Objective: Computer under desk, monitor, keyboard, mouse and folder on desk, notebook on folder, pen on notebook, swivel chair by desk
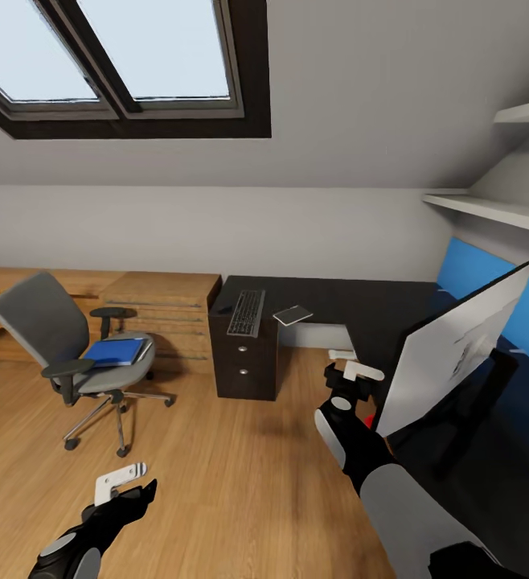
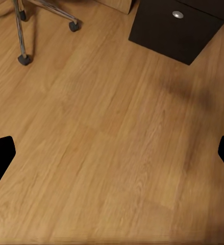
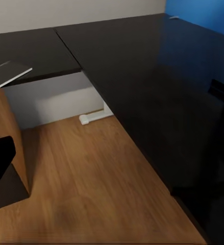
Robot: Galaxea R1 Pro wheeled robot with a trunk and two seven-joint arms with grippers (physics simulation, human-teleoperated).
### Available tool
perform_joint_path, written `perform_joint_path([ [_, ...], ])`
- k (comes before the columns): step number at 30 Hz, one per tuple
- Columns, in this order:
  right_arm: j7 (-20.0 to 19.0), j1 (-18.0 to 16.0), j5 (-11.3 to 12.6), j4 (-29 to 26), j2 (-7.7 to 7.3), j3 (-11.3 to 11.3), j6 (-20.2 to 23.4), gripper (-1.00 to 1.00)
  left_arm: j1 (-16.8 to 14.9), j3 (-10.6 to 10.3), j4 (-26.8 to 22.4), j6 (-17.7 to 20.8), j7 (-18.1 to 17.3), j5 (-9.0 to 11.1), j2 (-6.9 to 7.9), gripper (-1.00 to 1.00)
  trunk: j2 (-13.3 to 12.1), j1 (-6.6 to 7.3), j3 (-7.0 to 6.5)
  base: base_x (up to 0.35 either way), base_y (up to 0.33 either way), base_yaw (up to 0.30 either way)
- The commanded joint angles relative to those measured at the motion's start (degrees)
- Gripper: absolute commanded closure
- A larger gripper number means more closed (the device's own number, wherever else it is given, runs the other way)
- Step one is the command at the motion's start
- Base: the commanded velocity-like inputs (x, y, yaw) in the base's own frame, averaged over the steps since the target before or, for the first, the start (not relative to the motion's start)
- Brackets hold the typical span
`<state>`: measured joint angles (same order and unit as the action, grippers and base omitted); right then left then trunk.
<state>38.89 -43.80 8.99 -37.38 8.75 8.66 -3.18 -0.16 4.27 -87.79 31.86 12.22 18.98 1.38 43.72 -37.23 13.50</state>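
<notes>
The swivel chair stands on the wood floor at the left, apart from the desk, with the blue folder lying on its seat. On the desk's left end, the keyboard rests over the drawer unit, and the grey notebook lies just right of it. The monitor stands on the right wing with its pale back toward me. My right gripper hovers open at the monitor's left edge. Low over the floor, my left gripper is open and empty. The computer, mouse and pen are not made out.
Low light-wood cabinets line the wall behind the chair. Wall shelves and a blue panel sit above the desk's right wing. The chair's castors and a drawer knob show past my left fingers. A white desk foot rests on the floor.
</notes>
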Motion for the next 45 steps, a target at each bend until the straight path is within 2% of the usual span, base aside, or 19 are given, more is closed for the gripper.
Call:
perform_joint_path([
  [1,0.31,-0.06,0.59,0.02,-0.04,0.28,-0.33,-1.0,-0.02,-0.04,-0.1,0.22,0.46,0.61,0.02,-1.0,0.07,0.01,0.08,-0.267,0.0,0.0],
  [20,0.36,-0.06,0.59,0.0,-0.12,0.21,-0.3,-1.0,-0.02,0.02,-0.1,0.22,0.44,0.58,0.03,-1.0,0.07,0.01,0.08,-0.1,-0.006,0.0],
  [40,0.05,-0.06,0.69,0.03,-0.05,0.55,-0.07,-1.0,-0.02,0.07,-0.1,0.22,0.61,0.53,0.03,-1.0,0.07,0.01,0.08,0.001,0.066,0.0],
  [45,0.07,-0.06,0.56,0.03,-0.12,0.38,-0.07,-1.0,-0.02,0.03,-0.1,0.19,0.62,0.52,0.03,-1.0,0.07,0.01,0.08,0.243,0.003,0.0],
])
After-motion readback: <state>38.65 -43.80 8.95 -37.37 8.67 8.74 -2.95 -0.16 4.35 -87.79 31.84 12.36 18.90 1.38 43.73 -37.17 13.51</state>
